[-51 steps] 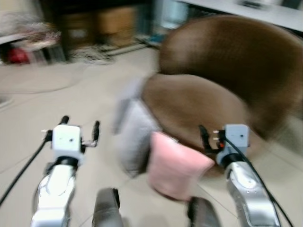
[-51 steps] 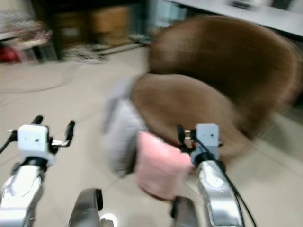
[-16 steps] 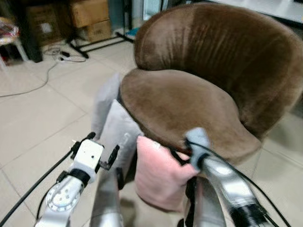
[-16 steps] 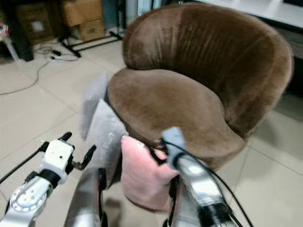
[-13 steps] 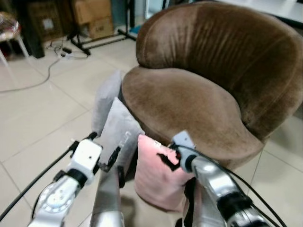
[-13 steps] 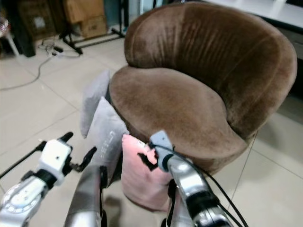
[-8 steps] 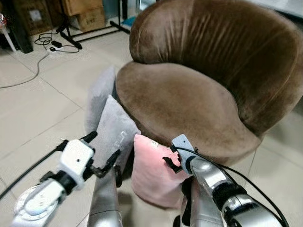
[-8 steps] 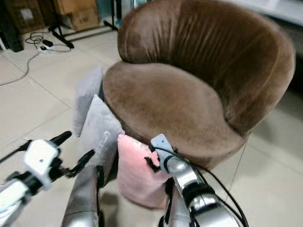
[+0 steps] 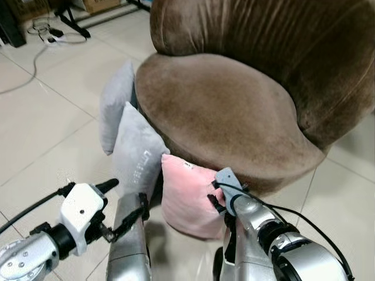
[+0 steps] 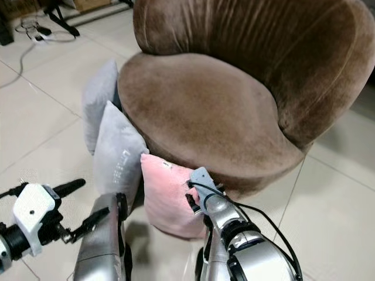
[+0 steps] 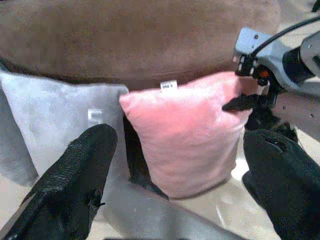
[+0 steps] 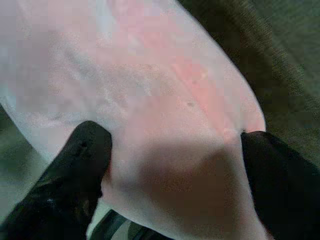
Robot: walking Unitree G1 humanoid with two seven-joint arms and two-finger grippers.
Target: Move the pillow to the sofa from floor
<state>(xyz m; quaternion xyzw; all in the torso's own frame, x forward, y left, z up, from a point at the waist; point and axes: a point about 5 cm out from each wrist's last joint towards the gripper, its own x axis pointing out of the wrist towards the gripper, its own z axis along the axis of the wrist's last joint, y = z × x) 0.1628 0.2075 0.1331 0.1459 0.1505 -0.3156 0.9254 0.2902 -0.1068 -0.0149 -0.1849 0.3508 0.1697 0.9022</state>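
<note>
Grasp step, your cue: pink pillow [image 9: 186, 193] stands on the floor at lower centre, leaning against the brown sofa [image 9: 228, 117]. Right gripper [image 12: 170, 170] straddles its corner, fingers spread; left gripper [image 9: 120, 211] spread, lower left. Judged next: pinch, lift onto seat

Both arms are glossy silver shells with rounded joints. The left gripper [image 9: 117, 202] carries a white, boxy wrist block with small dark screw holes, two long matte black fingers [image 11: 75, 185] ahead of it, and a black cable trailing behind. The right gripper [image 9: 215, 199] has a pale grey-blue wrist block, black fingers [image 12: 75, 175], and thin black cables looping back along the silver forearm.
</note>
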